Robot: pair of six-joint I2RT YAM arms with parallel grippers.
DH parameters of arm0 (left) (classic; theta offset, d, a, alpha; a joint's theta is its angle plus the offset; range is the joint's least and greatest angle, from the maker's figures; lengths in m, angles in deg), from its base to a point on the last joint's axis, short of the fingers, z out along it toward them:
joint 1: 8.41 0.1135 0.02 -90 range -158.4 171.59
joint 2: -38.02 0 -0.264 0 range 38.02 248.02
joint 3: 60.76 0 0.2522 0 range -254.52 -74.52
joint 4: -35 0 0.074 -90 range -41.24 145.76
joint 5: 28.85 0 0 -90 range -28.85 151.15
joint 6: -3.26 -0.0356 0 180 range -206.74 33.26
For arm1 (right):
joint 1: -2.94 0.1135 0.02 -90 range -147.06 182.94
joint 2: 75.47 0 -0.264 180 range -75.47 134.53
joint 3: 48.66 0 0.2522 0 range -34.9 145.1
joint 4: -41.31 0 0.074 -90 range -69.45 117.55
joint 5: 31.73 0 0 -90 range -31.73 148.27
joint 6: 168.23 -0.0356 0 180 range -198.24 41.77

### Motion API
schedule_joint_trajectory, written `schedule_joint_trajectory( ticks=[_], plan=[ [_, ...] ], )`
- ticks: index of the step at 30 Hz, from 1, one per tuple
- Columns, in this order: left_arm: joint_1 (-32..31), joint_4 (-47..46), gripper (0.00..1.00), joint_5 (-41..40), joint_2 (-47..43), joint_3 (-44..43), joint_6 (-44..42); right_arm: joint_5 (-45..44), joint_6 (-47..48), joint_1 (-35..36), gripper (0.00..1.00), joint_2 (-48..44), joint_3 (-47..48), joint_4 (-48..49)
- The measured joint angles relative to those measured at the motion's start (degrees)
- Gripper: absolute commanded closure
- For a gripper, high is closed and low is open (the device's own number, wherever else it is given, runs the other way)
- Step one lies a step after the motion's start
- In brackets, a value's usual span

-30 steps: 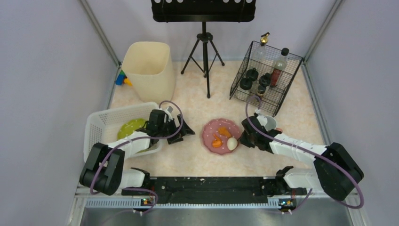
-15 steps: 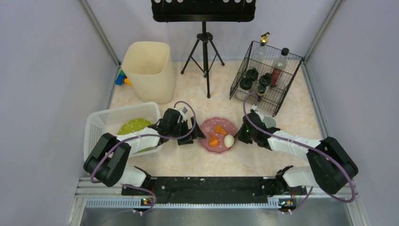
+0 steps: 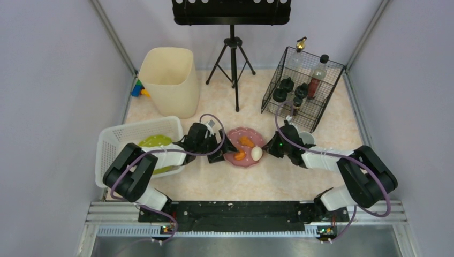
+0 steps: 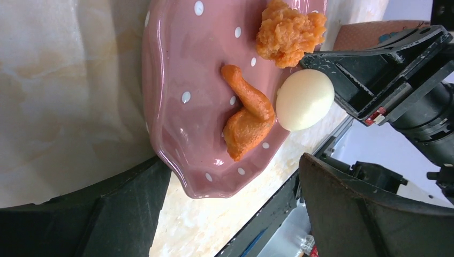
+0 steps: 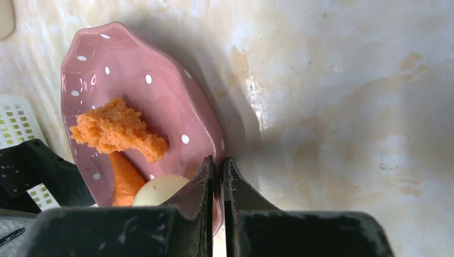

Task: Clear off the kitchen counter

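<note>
Desk [image 3: 257, 184], pale beige-pink with a marbled pattern, fills the floor of the enclosure and carries every item. At its middle lies a pink dotted plate [image 3: 247, 131] holding a white egg [image 3: 257, 153], a crumbly orange piece [image 3: 247, 142] and a smooth orange piece [image 3: 240, 156]. The left tool [image 3: 218, 148] is at the plate's left rim, released, with its jaws spread wide. In the left wrist view the plate [image 4: 176, 64] has its near rim between the two fingers of the left tool [image 4: 233, 176], with the egg [image 4: 305, 99] just beside the smooth orange piece [image 4: 247, 115]; whether either finger touches the rim cannot be told. The right tool [image 3: 270, 150] is at the plate's right rim, clenched. In the right wrist view the closed tips of the right tool [image 5: 217, 163] lie against the plate [image 5: 107, 53] rim just beside the egg [image 5: 158, 191]; whether the rim is pinched between them cannot be told. A white slotted basket [image 3: 115, 139] at the left edge contains a green plate [image 3: 152, 142]. A cream bin [image 3: 168, 80] stands in the far left corner. A black wire rack [image 3: 321, 115] holding bottles occupies the far right corner. A black tripod stand [image 3: 233, 53] stands at the far edge.
</note>
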State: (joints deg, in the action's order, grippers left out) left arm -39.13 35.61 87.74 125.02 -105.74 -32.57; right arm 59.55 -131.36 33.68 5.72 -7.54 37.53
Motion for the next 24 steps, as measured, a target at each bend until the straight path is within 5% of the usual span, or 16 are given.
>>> schedule_joint_trajectory(
  ticks=[12,24],
  plan=[
    [0.35,-7.82,0.07,-0.07,3.98,0.04,4.52,5.57,-0.63,-3.61,1.00,4.74,-1.49,10.64],
    [4.35,-19.85,0.42,2.29,8.28,4.04,8.24,6.05,0.11,-3.82,1.00,4.92,-2.43,12.83]
  ],
)
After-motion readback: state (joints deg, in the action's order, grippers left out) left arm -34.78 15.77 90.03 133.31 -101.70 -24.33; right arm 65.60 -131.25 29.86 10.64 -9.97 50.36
